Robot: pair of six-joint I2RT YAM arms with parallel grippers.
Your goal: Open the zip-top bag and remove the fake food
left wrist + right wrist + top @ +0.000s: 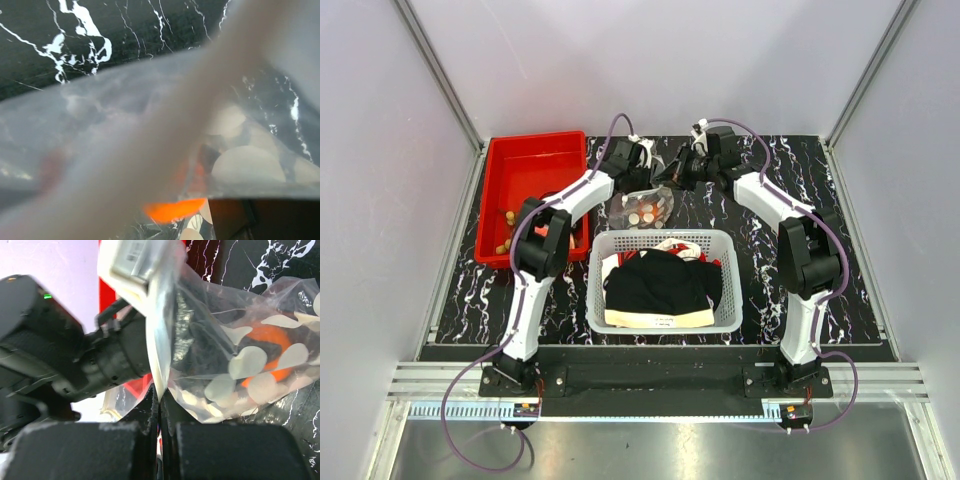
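- Clear plastic makes up the zip-top bag (650, 205), and it sits right between the tips of the two tools, over the black-and-white marble bench (820, 250).
- The right tool (159, 396) has its two black fingers (147, 415) pressed tight together. The edge of the bag is pinched between them.
- From that pinch, the bag spreads out in front of the right tool and off to one side of it.
- The fake food (235, 385) is inside the bag, close in front of the right tool. I can see an orange fruit (272, 337), a dark piece on top of it, and many pale round discs (247, 362).
- The left tool (642, 160) faces the right tool from the other side of the bag. Its white camera housing is by the top of the bag's edge.
- The picture from the left tool is very blurry, so I cannot tell if that tool is wide, narrow, or holding the bag.
- The bag fills the space right in front of the left tool, with something orange and the discs showing through.
- A red bin (535, 175) stands just beside the left tool, on its outer side. A few tan balls (505, 235) lie in the bin.
- A white mesh basket (598, 290) stands behind both tools, near the arm bases. Black clothes (655, 280) lie in it.
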